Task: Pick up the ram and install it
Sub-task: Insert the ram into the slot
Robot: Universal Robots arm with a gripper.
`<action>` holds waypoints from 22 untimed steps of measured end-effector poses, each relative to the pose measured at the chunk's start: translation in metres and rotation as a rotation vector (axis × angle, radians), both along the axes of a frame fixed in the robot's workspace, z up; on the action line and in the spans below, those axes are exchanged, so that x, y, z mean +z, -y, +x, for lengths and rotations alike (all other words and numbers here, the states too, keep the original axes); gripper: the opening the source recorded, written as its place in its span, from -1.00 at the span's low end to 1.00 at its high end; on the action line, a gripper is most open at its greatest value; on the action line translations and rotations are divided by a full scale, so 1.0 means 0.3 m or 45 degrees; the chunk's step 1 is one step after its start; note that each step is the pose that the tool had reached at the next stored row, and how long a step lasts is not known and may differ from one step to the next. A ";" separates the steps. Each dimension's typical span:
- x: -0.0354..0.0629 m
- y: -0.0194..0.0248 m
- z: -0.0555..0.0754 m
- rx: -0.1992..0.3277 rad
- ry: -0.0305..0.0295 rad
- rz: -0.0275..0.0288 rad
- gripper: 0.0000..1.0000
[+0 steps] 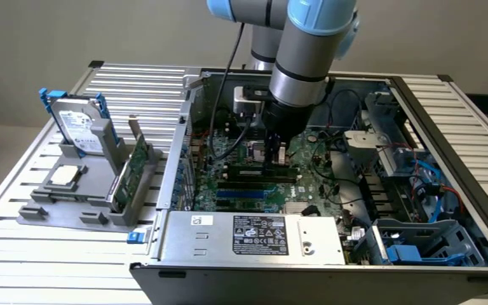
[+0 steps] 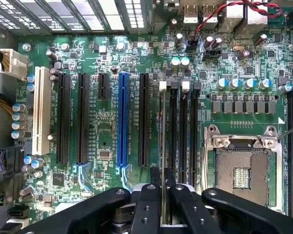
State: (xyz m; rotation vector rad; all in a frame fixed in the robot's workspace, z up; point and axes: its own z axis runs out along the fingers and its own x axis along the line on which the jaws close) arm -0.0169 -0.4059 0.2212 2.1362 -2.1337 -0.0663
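Gripper (image 2: pixel 162 176) clamped on ram (image 2: pixel 162 126), stick edge-on just over memory slots (image 2: pixel 175 131) beside CPU socket (image 2: pixel 244 168). Watch your alignment: any offset or tilt likely jams stick, stresses motherboard (image 2: pixel 103 129).

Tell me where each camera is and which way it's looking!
Exterior view: sits off the arm, higher than the open computer case, looking down slantwise into it; the arm shows, hanging down over the motherboard.
Wrist view: rides on the wrist, looking straight down at the motherboard; the gripper shows, its black fingers shut on the ram, seen edge-on.
Shared: both see the motherboard, its long black slots and the gripper.
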 end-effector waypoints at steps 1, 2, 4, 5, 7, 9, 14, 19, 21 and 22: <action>0.000 0.000 0.000 0.000 0.0000 -0.0007 -0.73; -0.001 0.000 -0.001 0.000 -0.0001 -0.0012 -0.73; -0.001 -0.001 -0.001 0.000 0.0001 -0.0010 -0.73; -0.001 -0.002 -0.001 -0.001 0.0002 -0.0010 -0.73; -0.002 -0.004 -0.001 -0.001 0.0001 -0.0008 -0.73; -0.001 -0.005 -0.001 -0.001 0.0001 -0.0010 -0.73; -0.003 -0.006 -0.001 -0.001 0.0001 -0.0035 -0.73; -0.006 -0.005 -0.001 -0.001 0.0001 -0.0062 -0.73; -0.007 -0.006 -0.001 -0.002 0.0002 -0.0061 -0.73; -0.007 -0.006 -0.001 -0.002 0.0002 -0.0060 -0.73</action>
